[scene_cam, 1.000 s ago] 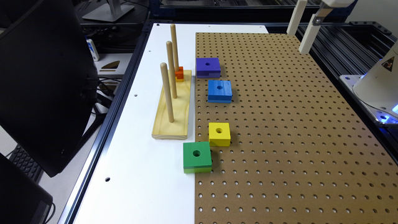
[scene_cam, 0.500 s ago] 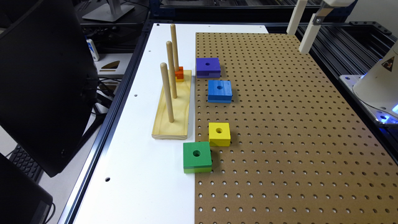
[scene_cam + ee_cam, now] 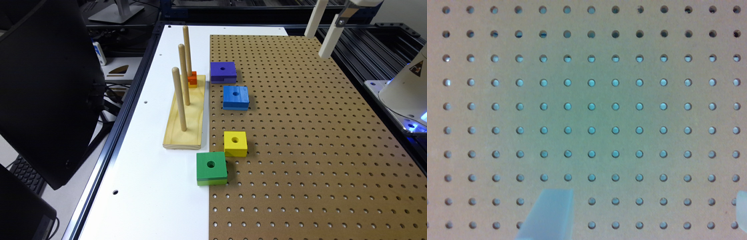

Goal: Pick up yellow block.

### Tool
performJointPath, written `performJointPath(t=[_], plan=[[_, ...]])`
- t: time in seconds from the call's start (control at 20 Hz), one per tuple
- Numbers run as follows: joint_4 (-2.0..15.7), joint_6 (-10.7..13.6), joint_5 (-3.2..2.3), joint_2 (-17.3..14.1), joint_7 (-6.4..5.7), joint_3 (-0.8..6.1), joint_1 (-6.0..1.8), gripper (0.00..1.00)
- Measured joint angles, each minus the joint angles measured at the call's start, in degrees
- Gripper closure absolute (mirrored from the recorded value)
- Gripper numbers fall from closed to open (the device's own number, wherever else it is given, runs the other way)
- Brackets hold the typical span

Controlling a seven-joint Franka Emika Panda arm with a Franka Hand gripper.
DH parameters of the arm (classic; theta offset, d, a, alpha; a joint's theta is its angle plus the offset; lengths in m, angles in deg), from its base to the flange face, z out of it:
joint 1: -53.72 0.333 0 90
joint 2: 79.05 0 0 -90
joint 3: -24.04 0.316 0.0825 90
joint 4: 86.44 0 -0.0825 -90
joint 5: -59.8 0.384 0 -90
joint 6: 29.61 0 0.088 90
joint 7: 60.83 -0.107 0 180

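Yellow block [image 3: 235,143]: lying flat on the brown pegboard [image 3: 317,133], near the pegboard's edge that borders the white tabletop [image 3: 150,160], with its round centre hole facing up.
Neighbours: a green block [image 3: 211,168] is sitting just beside one corner, seemingly touching it; a blue block [image 3: 236,97] and a purple block [image 3: 223,72] are lying farther along the same edge; a pale base with three pegs [image 3: 185,113] is standing on the tabletop alongside.
Handling: it is looking like painted wood, so probably stiff, light and a little slick; I would be gripping two opposite flat sides away from the green block.
Pincer [image 3: 642,215]: spread wide, holding nothing, hovering over bare pegboard.
Relation: in the exterior view the pincer [image 3: 322,31] is hanging high above the pegboard's far corner, well apart from the block.
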State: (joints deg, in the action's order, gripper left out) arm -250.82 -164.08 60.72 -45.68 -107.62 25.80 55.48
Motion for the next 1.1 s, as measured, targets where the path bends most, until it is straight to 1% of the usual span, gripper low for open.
performJointPath(t=[0.15,0.3,0.4,0.55,0.75,0.85,1.0,1.1], plan=[[1.53,-0.6,0.03,-2.1,-0.52,0.22,0.48,0.00],[3.81,-0.8,0.06,-4.7,-1.06,0.40,0.97,0.00],[5.48,-0.9,0.06,-6.7,-1.57,0.73,1.13,0.00],[7.47,-1.1,0.06,-9.3,-2.05,0.96,1.41,0.00],[10.24,-1.4,0.06,-12.7,-2.31,1.16,1.46,0.00],[11.12,-1.4,0.06,-13.7,-2.43,1.28,1.47,0.00],[12.33,-1.4,0.10,-15.0,-2.85,1.75,1.51,0.00],[13.08,-1.4,0.42,-15.8,-3.53,2.49,1.67,0.00]])
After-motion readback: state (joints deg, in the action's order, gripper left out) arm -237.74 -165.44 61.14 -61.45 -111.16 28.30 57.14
